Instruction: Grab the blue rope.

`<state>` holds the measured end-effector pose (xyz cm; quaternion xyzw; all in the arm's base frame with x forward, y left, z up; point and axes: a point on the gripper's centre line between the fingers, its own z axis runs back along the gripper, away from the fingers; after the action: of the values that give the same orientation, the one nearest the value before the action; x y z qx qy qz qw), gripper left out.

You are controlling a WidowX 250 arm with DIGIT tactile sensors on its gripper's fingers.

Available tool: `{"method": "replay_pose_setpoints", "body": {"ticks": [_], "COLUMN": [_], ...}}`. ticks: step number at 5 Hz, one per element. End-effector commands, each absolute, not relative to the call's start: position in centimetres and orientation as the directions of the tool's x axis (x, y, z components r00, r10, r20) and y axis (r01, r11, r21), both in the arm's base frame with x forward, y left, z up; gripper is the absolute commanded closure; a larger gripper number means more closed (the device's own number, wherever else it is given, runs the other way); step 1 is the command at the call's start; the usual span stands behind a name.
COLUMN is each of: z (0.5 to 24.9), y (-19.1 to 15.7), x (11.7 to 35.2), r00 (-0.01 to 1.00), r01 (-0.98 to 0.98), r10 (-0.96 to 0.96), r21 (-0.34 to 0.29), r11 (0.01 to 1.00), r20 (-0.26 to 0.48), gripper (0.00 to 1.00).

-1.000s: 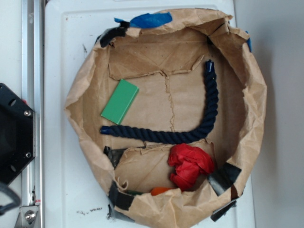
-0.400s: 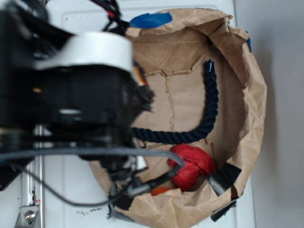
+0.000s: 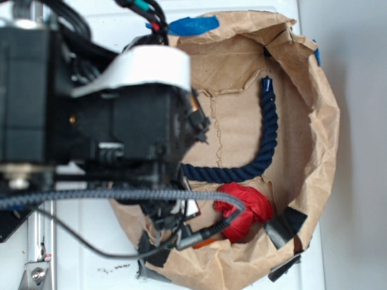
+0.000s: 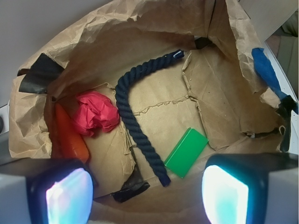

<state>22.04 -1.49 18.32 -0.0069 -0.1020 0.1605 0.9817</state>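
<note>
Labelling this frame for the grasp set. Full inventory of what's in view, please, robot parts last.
blue rope: 1, dark navy, J-shaped across the bag floor, one end near the green block
green block: 1, green, flat on the floor beside the rope's lower end
red crumpled wad: 1, red, inside the rope's bend, near the bag wall
orange object: 1, orange, against the wall next to the red wad; mostly hidden in the exterior view
paper bag: 1, brown, rolled down into an open tub holding all of the above
black tape patches: several, black, on the bag walls
blue tape: bright blue, on the bag rim
gripper: 1, open, above the bag, nothing between the fingers
grey cable: 1, braided, on the arm
</note>
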Motion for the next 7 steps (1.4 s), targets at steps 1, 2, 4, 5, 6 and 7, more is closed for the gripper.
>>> {"method": "replay_pose_setpoints", "body": {"ticks": [1,2,4,5,6,7], "z": [15.2,11.8,8.1,8.2,9.6,10.1], "y": [1.4,1.7,2.2,3.4,4.4,2.9], "x": [22.7,23.3,26.4,28.4,29.6,30.0], "r00": [0.902,0.908,0.918,0.913,0.903,0.897], "r01": [-0.385,-0.359,-0.338,-0.349,-0.343,-0.282], "r10": [0.389,0.346,0.319,0.329,0.324,0.279], "r21": [-0.063,0.011,0.047,0.042,0.018,-0.042], "r11": [0.921,0.933,0.940,0.936,0.939,0.958], "r20": [0.186,0.237,0.235,0.243,0.282,0.344], "gripper": [0.00,0.00,0.00,0.00,0.00,0.00]}}
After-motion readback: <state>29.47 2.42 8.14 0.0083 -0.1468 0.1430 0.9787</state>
